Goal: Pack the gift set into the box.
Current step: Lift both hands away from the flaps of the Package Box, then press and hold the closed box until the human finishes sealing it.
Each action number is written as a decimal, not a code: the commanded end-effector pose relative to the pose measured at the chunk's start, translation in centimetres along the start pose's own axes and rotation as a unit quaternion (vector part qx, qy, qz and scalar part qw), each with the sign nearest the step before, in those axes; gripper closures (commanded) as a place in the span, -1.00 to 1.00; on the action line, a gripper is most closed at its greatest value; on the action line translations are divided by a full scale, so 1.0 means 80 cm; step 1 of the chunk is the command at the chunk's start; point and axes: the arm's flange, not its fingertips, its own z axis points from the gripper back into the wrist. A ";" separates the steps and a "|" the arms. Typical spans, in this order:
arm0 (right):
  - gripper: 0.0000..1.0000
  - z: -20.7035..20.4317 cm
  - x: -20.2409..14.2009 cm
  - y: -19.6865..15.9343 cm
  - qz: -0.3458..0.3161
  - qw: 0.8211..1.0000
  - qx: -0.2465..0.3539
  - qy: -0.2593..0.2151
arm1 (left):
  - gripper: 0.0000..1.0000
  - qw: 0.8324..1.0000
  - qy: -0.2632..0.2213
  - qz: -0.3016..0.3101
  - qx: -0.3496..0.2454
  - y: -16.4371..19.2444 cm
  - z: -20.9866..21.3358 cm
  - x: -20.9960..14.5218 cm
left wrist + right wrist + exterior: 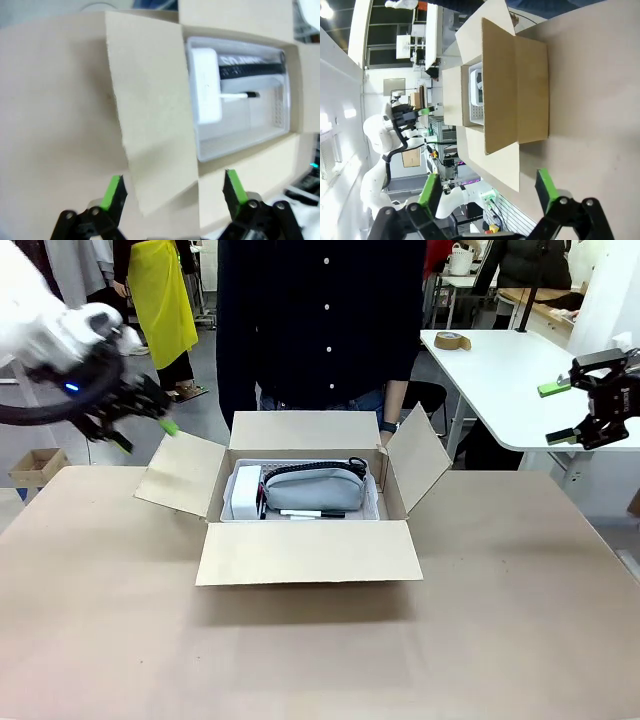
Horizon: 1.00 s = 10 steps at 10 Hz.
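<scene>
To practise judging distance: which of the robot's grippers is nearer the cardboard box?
Left. The left gripper hovers beside the left flap of the box; the right gripper hangs far off to its right.

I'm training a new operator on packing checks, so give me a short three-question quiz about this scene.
1. True or false: the gift set sits inside the box.
2. The box's four flaps are: A folded shut, B spread open, C taped down.
3. Fill in: the left pincer and the right pincer both stand ____, holding nothing.
Key: 1 true; 2 B; 3 open.
</scene>
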 end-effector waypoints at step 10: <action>-1.00 0.002 -0.002 0.002 -0.002 1.000 -0.003 0.004 | -1.00 0.956 -0.014 -0.002 -0.293 0.181 0.101 -0.066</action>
